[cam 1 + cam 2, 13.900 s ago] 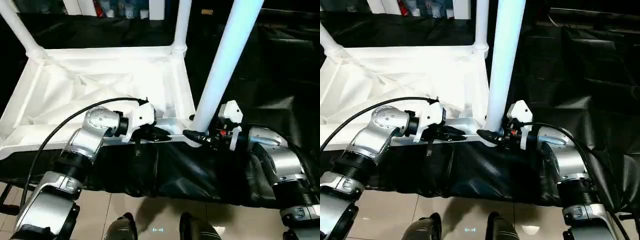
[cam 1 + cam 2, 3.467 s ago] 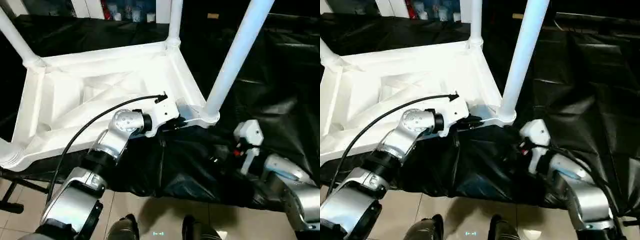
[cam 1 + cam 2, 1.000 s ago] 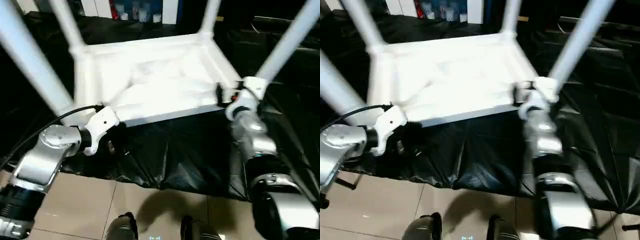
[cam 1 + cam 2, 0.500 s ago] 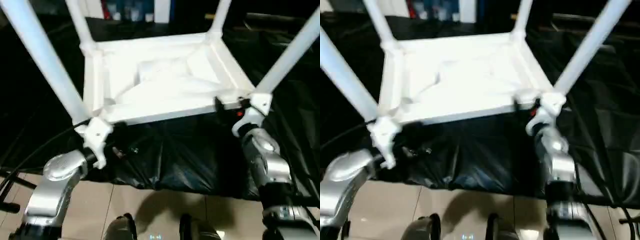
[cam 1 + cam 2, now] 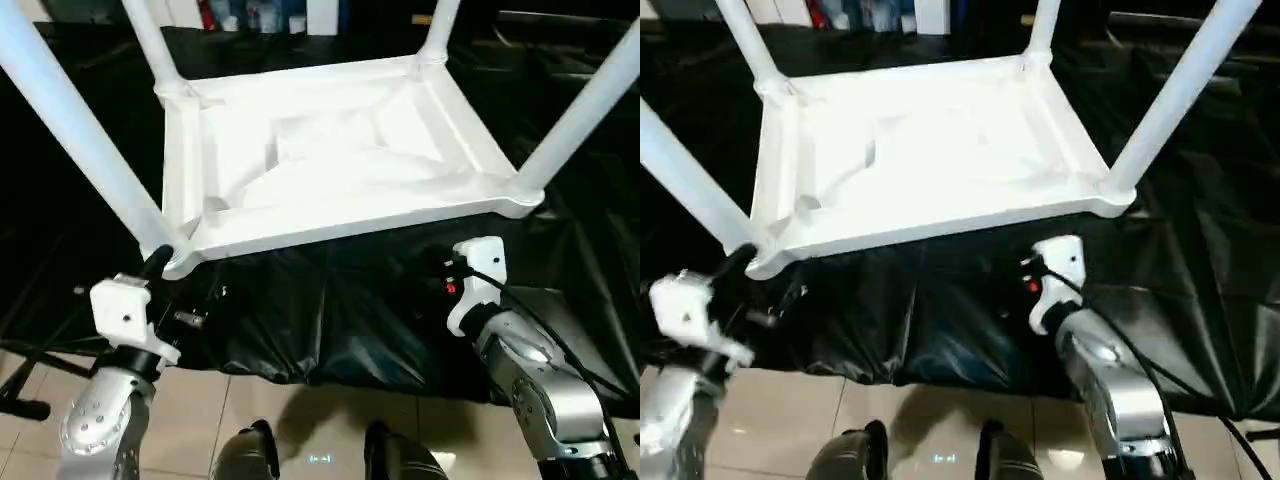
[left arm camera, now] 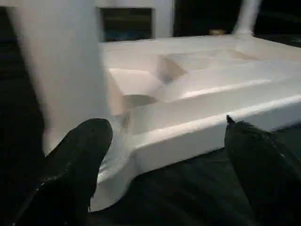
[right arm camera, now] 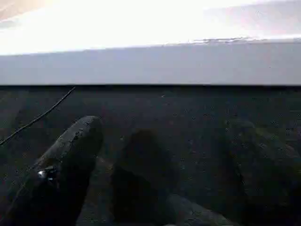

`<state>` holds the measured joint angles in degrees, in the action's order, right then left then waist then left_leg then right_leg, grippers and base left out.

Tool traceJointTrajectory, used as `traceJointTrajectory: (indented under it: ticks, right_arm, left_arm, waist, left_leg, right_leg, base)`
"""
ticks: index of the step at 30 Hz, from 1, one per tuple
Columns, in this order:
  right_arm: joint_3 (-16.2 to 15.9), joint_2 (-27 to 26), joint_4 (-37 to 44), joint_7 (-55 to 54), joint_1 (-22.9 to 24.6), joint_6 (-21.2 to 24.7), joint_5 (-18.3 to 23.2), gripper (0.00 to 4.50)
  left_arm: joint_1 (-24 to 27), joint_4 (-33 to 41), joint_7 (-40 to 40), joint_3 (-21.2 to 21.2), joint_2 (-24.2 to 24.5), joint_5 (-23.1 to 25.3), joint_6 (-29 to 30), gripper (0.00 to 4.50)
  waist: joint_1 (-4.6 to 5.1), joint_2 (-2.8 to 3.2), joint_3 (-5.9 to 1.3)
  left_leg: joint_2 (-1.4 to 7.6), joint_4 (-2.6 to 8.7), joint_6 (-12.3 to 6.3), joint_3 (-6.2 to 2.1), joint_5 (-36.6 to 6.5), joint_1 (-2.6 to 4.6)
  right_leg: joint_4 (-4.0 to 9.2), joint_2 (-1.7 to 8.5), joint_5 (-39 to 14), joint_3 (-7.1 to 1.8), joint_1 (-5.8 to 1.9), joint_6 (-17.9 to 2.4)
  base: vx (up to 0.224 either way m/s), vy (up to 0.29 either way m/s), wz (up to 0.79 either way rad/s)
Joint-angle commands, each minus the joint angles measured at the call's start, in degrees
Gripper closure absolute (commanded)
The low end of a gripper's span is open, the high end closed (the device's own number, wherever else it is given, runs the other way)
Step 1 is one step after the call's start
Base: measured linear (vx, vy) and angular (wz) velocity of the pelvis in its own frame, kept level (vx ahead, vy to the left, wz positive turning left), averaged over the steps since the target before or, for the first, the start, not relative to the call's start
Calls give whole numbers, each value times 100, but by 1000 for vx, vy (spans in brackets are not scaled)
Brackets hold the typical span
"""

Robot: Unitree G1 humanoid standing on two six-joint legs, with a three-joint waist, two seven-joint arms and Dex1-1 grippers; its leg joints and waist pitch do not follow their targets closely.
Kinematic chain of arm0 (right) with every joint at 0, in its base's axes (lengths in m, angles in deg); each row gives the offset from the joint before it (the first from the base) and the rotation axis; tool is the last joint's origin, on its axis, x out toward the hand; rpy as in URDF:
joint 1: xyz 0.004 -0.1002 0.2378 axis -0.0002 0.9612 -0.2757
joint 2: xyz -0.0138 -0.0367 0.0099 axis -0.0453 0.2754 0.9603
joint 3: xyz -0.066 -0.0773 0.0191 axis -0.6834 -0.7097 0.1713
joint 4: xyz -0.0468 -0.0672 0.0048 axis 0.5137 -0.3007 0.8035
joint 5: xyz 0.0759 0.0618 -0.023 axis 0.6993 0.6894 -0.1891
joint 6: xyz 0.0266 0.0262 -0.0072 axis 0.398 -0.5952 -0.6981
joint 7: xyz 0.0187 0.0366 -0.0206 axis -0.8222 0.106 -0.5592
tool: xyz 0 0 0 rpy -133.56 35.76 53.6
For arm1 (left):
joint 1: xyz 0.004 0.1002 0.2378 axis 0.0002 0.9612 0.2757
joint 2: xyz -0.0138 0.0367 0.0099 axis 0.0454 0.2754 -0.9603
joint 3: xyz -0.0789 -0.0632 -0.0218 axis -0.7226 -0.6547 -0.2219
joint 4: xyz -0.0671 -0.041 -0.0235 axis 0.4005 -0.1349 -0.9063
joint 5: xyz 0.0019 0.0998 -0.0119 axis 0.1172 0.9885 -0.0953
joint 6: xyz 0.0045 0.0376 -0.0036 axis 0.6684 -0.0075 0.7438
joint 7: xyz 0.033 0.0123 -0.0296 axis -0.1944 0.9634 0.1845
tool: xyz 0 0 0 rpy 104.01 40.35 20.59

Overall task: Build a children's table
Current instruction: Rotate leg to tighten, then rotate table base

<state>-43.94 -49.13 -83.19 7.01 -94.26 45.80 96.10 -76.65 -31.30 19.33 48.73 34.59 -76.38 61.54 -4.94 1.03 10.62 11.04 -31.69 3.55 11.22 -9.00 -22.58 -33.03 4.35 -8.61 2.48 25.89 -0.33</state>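
- The children's table point(image 5: 330, 160) lies upside down on a black plastic sheet point(image 5: 350, 310), its ribbed underside facing up and its near edge close to the sheet's front edge.
- Four white tube legs stand in the corner sockets: near-left leg point(image 5: 80, 130), near-right leg point(image 5: 585, 110), far-left leg point(image 5: 150, 40), far-right leg point(image 5: 440, 25) (each runs out past the top of the head views).
- The left gripper point(image 6: 164, 141) sits just in front of the table's near-left corner, fingers spread wide with nothing between them; in its wrist view the corner socket and the near-left leg's base lie right beyond the fingertips.
- The right gripper point(image 7: 164, 141) is low, over the black sheet, before the table's near rim toward the near-right corner, jaws wide and empty, apart from the rim.
- Beige floor tiles point(image 5: 200, 420) show below the sheet's front edge.
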Motion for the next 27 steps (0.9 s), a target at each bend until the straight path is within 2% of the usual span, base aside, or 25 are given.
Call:
traceJointTrajectory:
  ticks: [1,6,8,12,15,16,19,20,21,23,25,26,27]
  right_arm:
    - [-25,19,162,-6,58,138,10,0]
    - [-35,49,254,-36,-11,359,-4,0]
    - [-45,51,230,-38,-39,365,-34,0]
    - [-48,35,78,-74,-144,368,-130,0]
    - [-38,20,-150,-183,-293,375,-255,0]
    - [-29,16,-245,-237,-351,380,-303,0]
    - [4,19,-701,-354,-614,302,-455,0]
    - [9,19,-742,-365,-638,294,-466,0]
    - [64,6,-1153,-502,-869,229,-569,0]
    - [78,5,-1327,-558,-969,193,-618,0]
    - [94,-1,-1515,-577,-1084,141,-639,0]
    - [113,-29,-1785,-579,-1260,50,-640,0]
    - [118,-46,-1901,-589,-1338,-1,-655,0]
  left_arm:
    - [73,97,-208,-129,-52,65,-118,9]
    - [-224,-16,-832,-562,-177,72,-162,9]
    - [-320,-52,-809,-578,-138,-22,-120,9]
    - [-754,-398,-624,-602,77,-200,-123,9]
    - [-1187,-848,-129,-550,374,-447,-50,9]
    - [-1329,-998,106,-515,486,-544,27,9]
    - [-1802,-1436,769,-487,792,-890,406,9]
    - [-1839,-1471,818,-485,819,-921,446,9]
    - [-2188,-1809,1329,-465,1084,-1221,828,9]
    - [-2305,-1924,1534,-458,1174,-1347,976,9]
    - [-2404,-1999,1815,-433,1268,-1526,1202,9]
    - [-2509,-2072,2326,-330,1453,-1795,1495,9]
    - [-2542,-2092,2565,-281,1538,-1923,1640,9]
  waist:
    - [5,36,-343]
    - [1,19,-381]
    - [-1,3,-397]
    - [-12,21,-454]
    - [-19,7,-492]
    - [-22,26,-504]
    - [-11,12,-529]
    - [-9,32,-538]
    - [-2,17,-543]
    - [0,37,-536]
    - [-8,-1,-532]
    - [-9,-18,-531]
    - [-13,-5,-526]
  left_leg:
    - [176,379,-259,-96,-1859,83]
    - [157,366,-212,-104,-1843,97]
    - [153,355,-220,-105,-1753,96]
    - [147,314,-290,-95,-1413,98]
    - [110,286,-349,-76,-1176,113]
    - [107,277,-342,-77,-1079,124]
    - [114,263,-326,-69,-941,130]
    - [106,252,-318,-64,-907,136]
    - [94,239,-314,-46,-883,147]
    - [90,241,-275,-45,-955,158]
    - [116,242,-230,-39,-1078,156]
    - [107,246,-194,-39,-1169,151]
    - [108,252,-164,-49,-1221,155]
  right_leg:
    - [433,244,-1677,-225,-299,-773]
    - [433,238,-1785,-218,-305,-686]
    - [419,240,-1705,-217,-310,-696]
    - [348,233,-1199,-221,-323,-835]
    - [318,232,-1024,-220,-326,-914]
    - [294,235,-949,-218,-324,-975]
    - [245,240,-746,-222,-340,-1118]
    - [217,233,-655,-219,-339,-1188]
    - [206,236,-631,-227,-329,-1261]
    - [205,239,-757,-227,-323,-1300]
    - [215,266,-898,-244,-336,-1310]
    - [212,278,-1101,-245,-328,-1287]
    - [209,291,-1218,-243,-325,-1280]
  base:
    - [0,0,0]
    - [0,0,0]
    - [0,0,0]
    - [0,0,0]
    - [0,0,0]
    - [0,0,0]
    - [0,0,0]
    - [0,0,0]
    - [0,0,0]
    - [0,0,0]
    - [0,0,0]
    - [0,0,0]
    - [0,0,0]
